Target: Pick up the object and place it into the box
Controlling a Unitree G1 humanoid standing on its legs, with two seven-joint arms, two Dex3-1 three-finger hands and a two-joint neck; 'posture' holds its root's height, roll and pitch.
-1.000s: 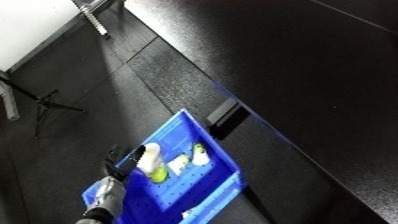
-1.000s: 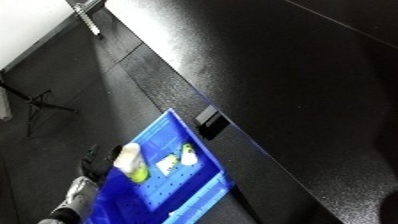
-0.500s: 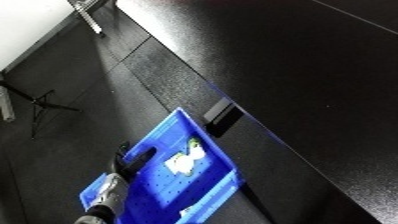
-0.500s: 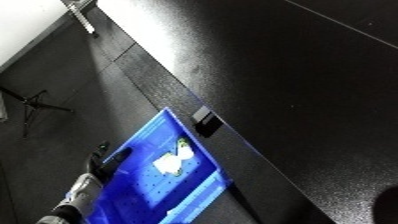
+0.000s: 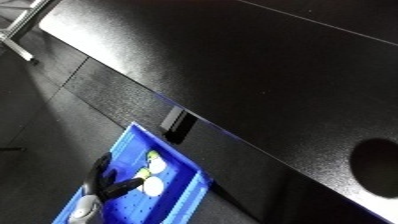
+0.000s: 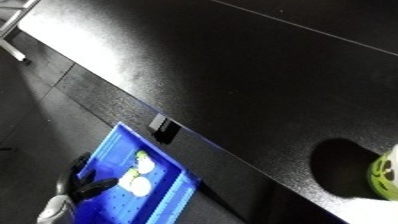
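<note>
Fingers (image 5: 120, 186) of my left hand (image 5: 99, 184) hang spread and empty over the blue bin (image 5: 182, 165), the white-and-green object (image 5: 152, 175) lying just beyond their tips.

Left hand (image 5: 99, 183): black, entering from lower left edge | forearm: silver-white, only its end visible at bottom edge | fingers (image 5: 123, 186): extended, spread, holding nothing | thumb: raised apart from fingers | right hand: not visible in either view

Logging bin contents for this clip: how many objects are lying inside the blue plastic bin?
3: two small white and yellow-green objects near the blue plastic bin's middle, and a white one just below them, by the left hand. The hand may hide more.
</note>
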